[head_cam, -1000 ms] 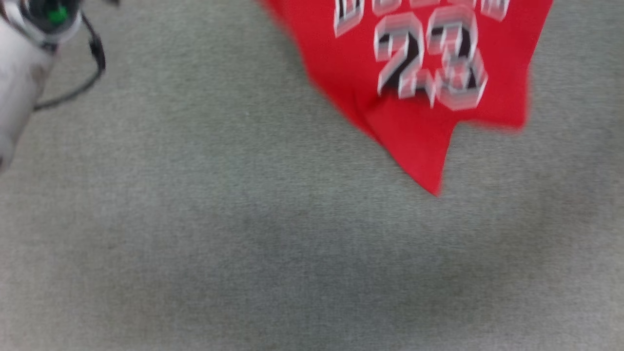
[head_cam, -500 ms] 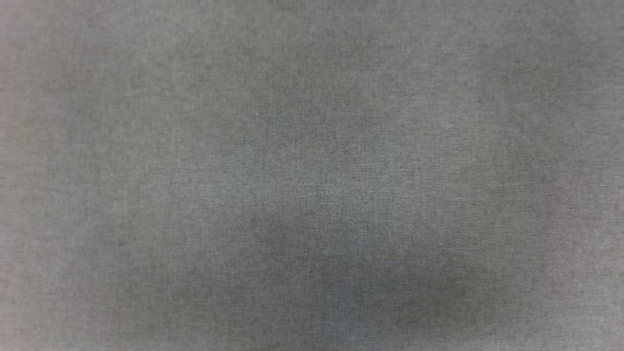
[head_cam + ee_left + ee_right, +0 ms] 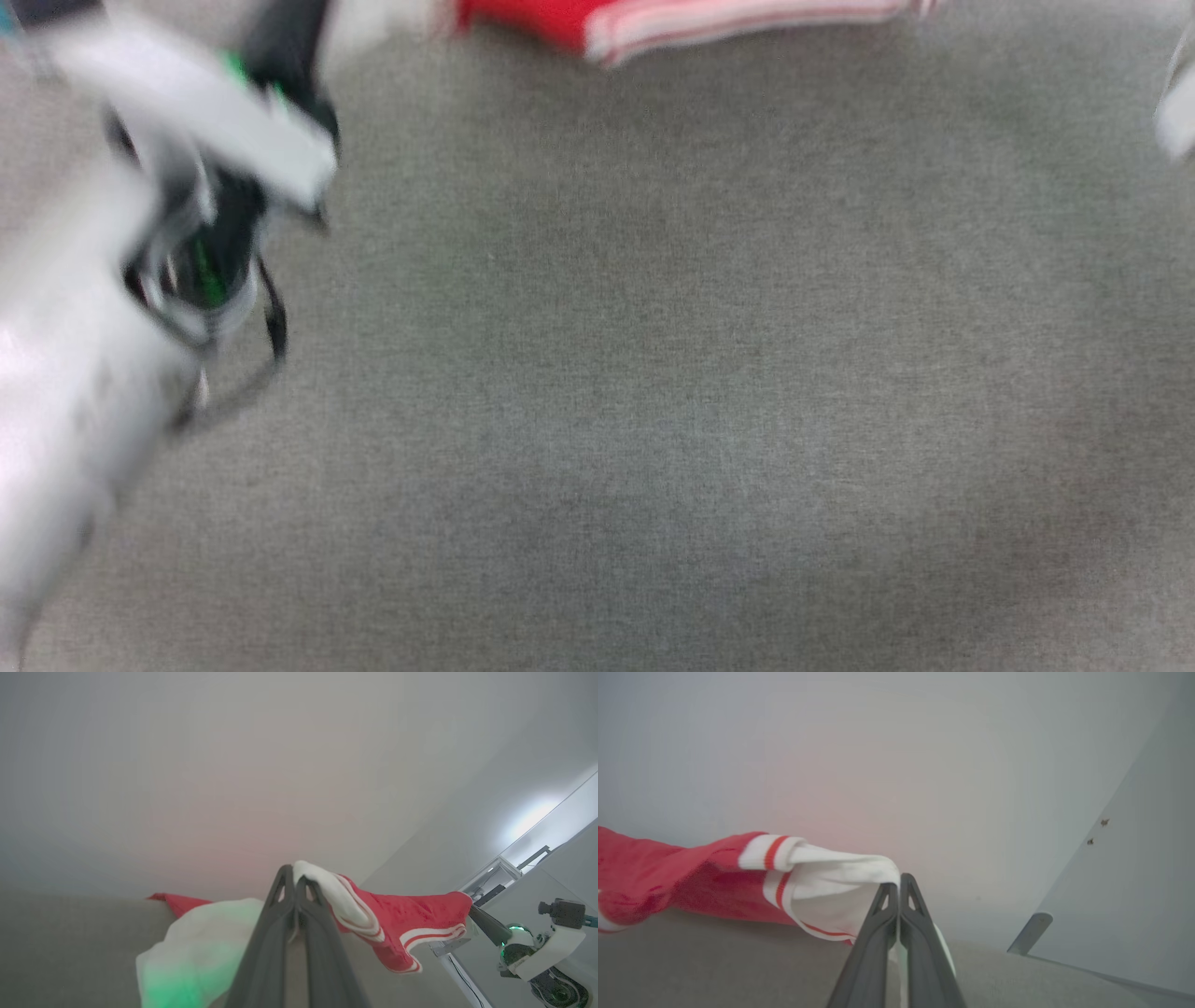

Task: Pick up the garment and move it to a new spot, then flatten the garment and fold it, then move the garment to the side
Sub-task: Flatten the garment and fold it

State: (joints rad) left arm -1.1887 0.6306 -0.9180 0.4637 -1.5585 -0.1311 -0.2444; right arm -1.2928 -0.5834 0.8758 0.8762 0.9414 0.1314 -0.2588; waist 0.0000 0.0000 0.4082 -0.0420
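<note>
Back in the head view after a half-second of bare grey cloth, the garment (image 3: 653, 19) shows as a red strip with red-and-white striped trim at the 12 o'clock edge. The blurred, pale left arm (image 3: 84, 392) has swung in at 9 o'clock. Left jaws are clenched on a white fold of the thin, soft jersey, whose red body stretches toward 3 o'clock in the left wrist view. Right jaws are pinched tight on another white, stripe-edged fold, with red fabric trailing to 9 o'clock in the right wrist view. The jersey spans between both grips over the grey woven tabletop (image 3: 653, 373). A plain pale wall (image 3: 878, 742) stands behind, with a pale panel (image 3: 1134, 896) at 3 o'clock.
</note>
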